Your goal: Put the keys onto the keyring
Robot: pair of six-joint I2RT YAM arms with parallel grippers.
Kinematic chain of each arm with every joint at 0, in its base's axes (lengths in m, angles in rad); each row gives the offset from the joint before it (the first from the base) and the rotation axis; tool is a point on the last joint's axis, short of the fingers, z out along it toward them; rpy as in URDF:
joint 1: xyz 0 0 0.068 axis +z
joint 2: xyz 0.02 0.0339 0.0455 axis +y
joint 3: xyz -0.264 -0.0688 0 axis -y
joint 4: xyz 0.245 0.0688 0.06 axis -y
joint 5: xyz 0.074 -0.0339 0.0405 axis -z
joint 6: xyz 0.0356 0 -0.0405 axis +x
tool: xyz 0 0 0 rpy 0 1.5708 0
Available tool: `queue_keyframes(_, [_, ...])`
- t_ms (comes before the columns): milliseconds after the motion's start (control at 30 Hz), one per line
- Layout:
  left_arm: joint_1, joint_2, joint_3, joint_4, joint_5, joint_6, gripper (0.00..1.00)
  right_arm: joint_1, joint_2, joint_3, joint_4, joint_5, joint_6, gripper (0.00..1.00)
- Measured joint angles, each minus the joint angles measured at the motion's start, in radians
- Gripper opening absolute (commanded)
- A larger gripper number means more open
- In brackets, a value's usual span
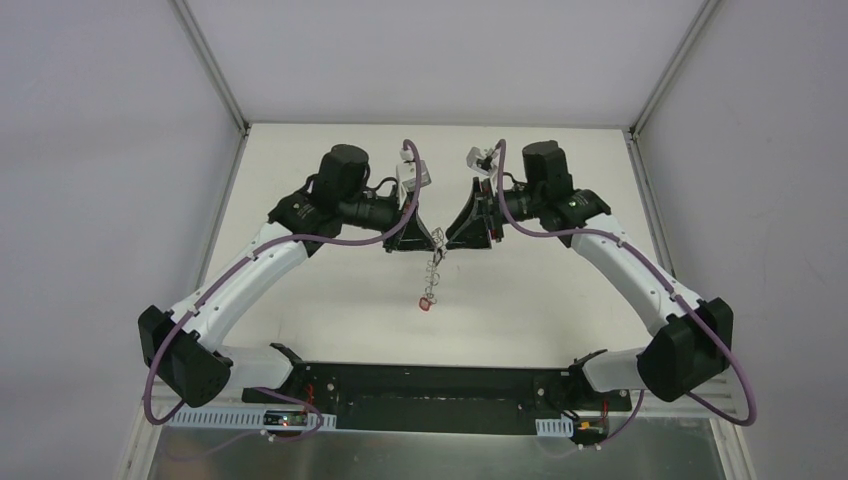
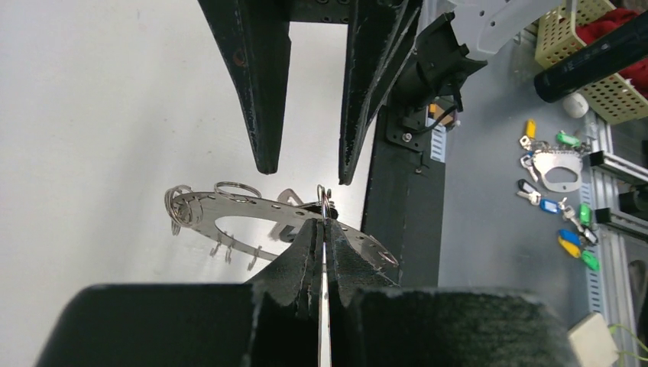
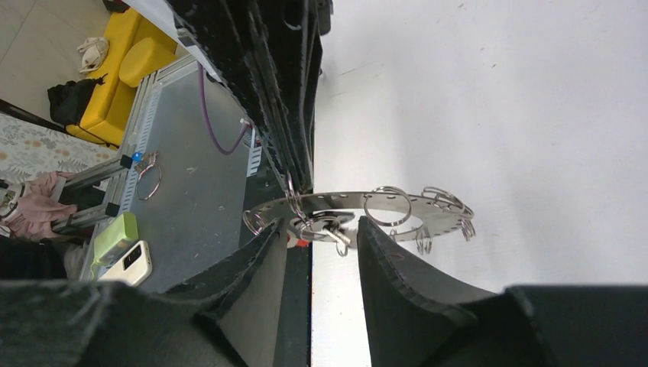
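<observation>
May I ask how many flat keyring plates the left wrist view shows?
2: the keyring held in the left gripper; a second plate among coloured tags on the grey surface, far right. Others may be hidden.

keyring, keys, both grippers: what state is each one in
keyring: lifted, hanging from the left gripper
left gripper: shut on the keyring's rim
right gripper: open, fingers either side of the ring, not clamping
red-headed key: dangling at the ring's low end, looks attached
spare key bunch: lying loose on the grey bench
</observation>
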Motion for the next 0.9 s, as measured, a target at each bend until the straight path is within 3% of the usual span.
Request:
queue_keyframes(433, [0.0, 0.002, -0.036, 0.122, 0.029, -0.125, 0.0, 0.001, -0.045, 0.0, 0.013, -0.017, 0.008, 0.3])
queue_keyframes(900, [0.006, 0.018, -0.039, 0.164, 0.053, -0.176, 0.0, 0.008, -0.045, -0.005, 0.016, -0.023, 0.009, 0.04])
